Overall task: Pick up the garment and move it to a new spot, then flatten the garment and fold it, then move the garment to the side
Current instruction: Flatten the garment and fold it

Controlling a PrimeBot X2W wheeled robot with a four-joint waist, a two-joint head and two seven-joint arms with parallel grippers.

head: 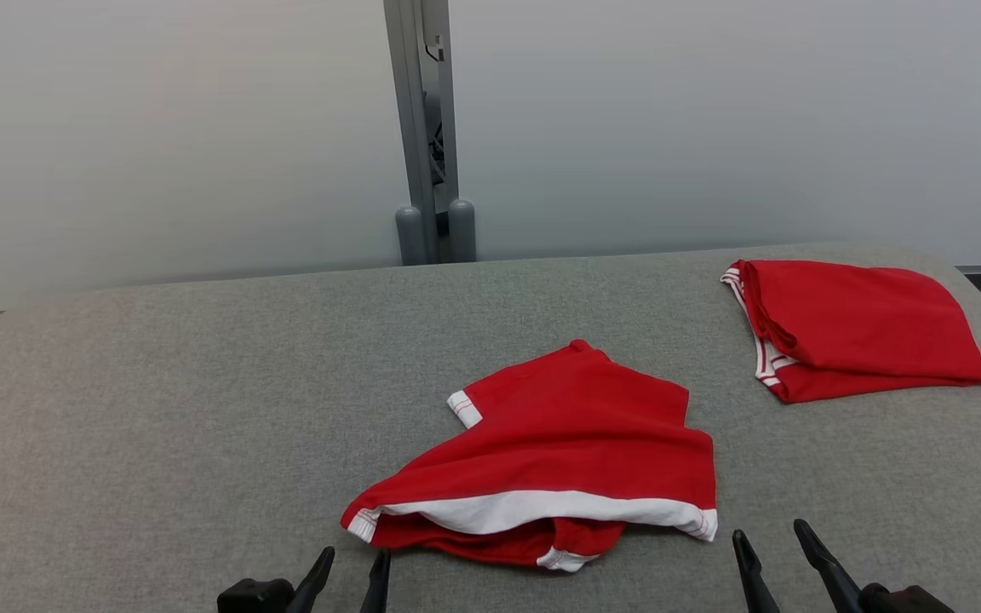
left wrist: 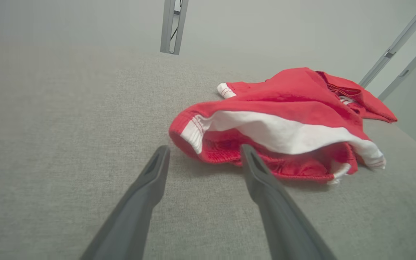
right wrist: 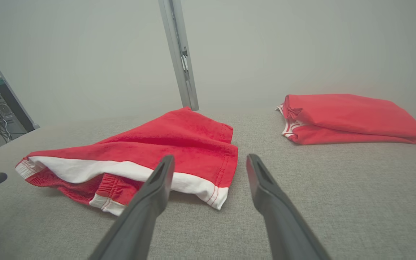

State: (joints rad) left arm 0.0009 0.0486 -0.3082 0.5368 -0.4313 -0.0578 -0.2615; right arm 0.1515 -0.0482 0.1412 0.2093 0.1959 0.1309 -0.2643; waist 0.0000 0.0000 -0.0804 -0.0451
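A crumpled red garment with white trim lies on the grey table, near its front middle. In the left wrist view the garment lies just past my fingertips, to the right. In the right wrist view the garment lies ahead and to the left. My left gripper stands open at the lower left, just short of the garment's left corner. My right gripper stands open at the lower right, beside the garment's right corner. Neither holds anything. The left gripper and right gripper show spread fingers.
A second red garment, folded, lies at the table's far right, also seen as the folded garment. A grey post stands behind the table against a pale wall. The table's left half is bare grey fabric.
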